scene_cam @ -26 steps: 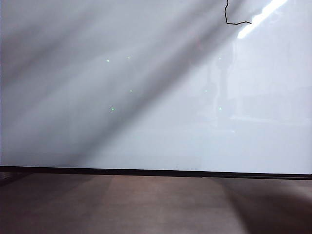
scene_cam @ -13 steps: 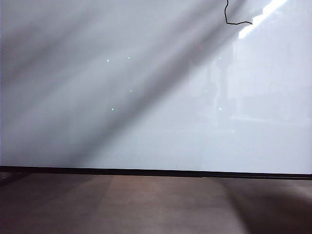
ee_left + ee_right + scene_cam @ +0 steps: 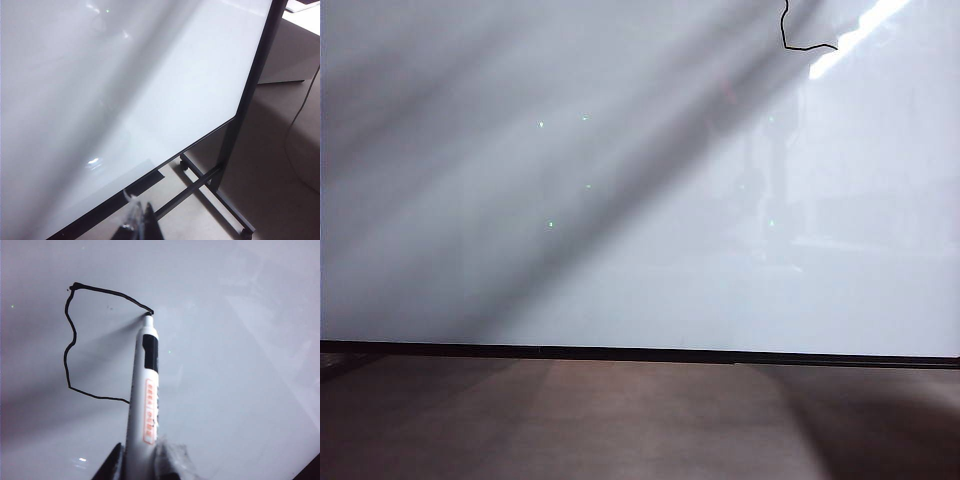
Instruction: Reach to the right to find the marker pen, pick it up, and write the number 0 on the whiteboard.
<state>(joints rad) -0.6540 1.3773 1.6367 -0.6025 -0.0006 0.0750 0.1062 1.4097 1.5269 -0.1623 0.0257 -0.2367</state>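
Your right gripper (image 3: 141, 460) is clamped on the pen (image 3: 145, 390), tip touching the 0 (image 3: 95, 340) on the whiteboard (image 3: 620, 200); left gripper (image 3: 137, 220) low by the board's edge, can't tell its state.

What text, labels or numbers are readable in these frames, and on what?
Marker pen, held in the shut right gripper: a red-orange label panel with print, too blurred to read.
Whiteboard: a hand-drawn black outline, the number 0, boxy and not yet closed; the pen tip sits at its open end. Only its lower corner shows in the exterior view.
Left gripper: no markings visible.
No other text anywhere.
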